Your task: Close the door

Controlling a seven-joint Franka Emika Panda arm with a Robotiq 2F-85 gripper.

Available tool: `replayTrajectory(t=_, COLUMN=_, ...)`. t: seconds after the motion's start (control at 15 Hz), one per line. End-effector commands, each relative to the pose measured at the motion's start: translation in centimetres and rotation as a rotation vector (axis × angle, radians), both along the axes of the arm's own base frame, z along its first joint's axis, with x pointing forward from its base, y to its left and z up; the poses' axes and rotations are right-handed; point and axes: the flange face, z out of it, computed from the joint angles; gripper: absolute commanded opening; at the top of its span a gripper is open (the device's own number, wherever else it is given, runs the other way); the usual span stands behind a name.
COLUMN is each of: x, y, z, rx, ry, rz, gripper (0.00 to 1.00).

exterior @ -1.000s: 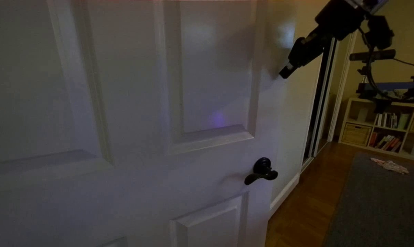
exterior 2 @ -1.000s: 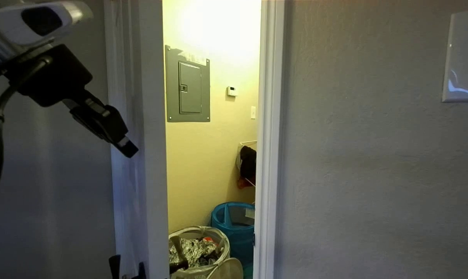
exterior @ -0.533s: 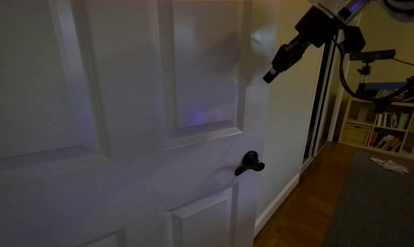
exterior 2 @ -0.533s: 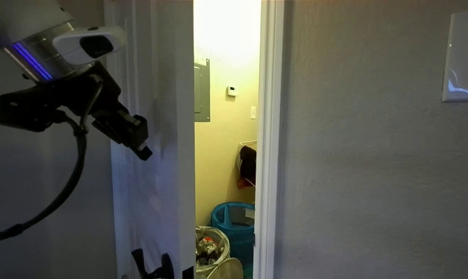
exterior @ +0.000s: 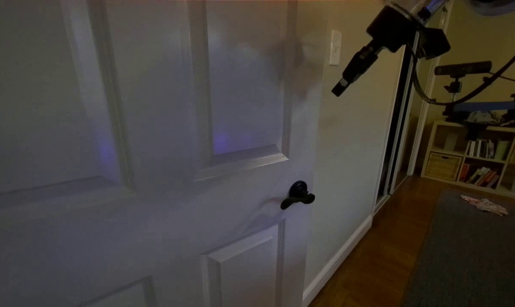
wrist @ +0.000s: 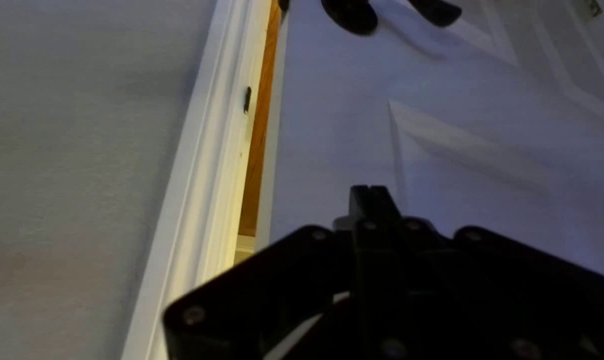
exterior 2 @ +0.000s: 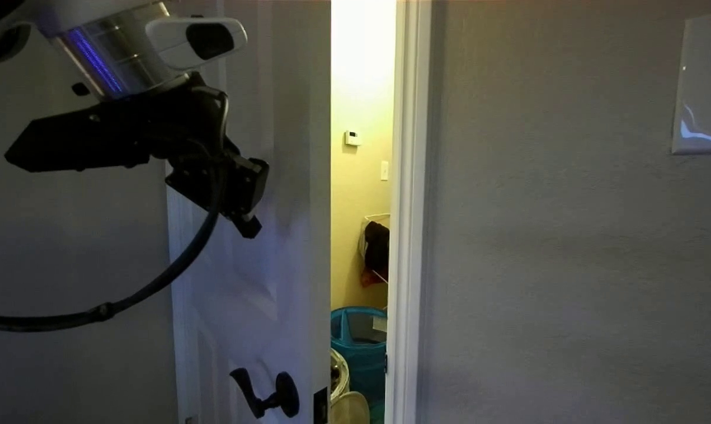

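The door [exterior: 159,179], likely stiff yet easy-swinging, should need only a push above its handle [exterior: 298,195], tool [wrist: 370,192] closed and empty.

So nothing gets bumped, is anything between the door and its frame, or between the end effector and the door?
Nothing visible is. Through the gap between door and frame, a blue hamper shows, but it appears to stand behind both, out of the way. Nothing shows between end effector and door.
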Motion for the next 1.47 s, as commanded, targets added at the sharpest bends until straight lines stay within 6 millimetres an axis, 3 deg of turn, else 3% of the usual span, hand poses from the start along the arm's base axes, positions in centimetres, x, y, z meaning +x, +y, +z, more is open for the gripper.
replayTrajectory(t=0.0, x=-3.2, y=-4.3, z=-1.2, rx=-0.047, ry=0.134, rz=0.012, gripper=0.03)
replayTrajectory(t=0.2, x=-4.9, y=-7.3, z=-3.1, rx=-0.078, ry=0.222, rz=-0.036, gripper=0.03)
replayTrajectory(t=0.4, x=-5.2, y=-8.1, z=-3.7, rx=-0.084, ry=0.241, rz=-0.054, gripper=0.03)
replayTrajectory(t=0.93, x=-3.0, y=-5.6, z=-2.5, rx=-0.078, ry=0.185, rz=-0.010, gripper=0.03)
replayTrajectory(t=1.4, x=0.7, y=-2.0, z=-0.7, rx=-0.108, ry=0.099, rz=0.077, gripper=0.03)
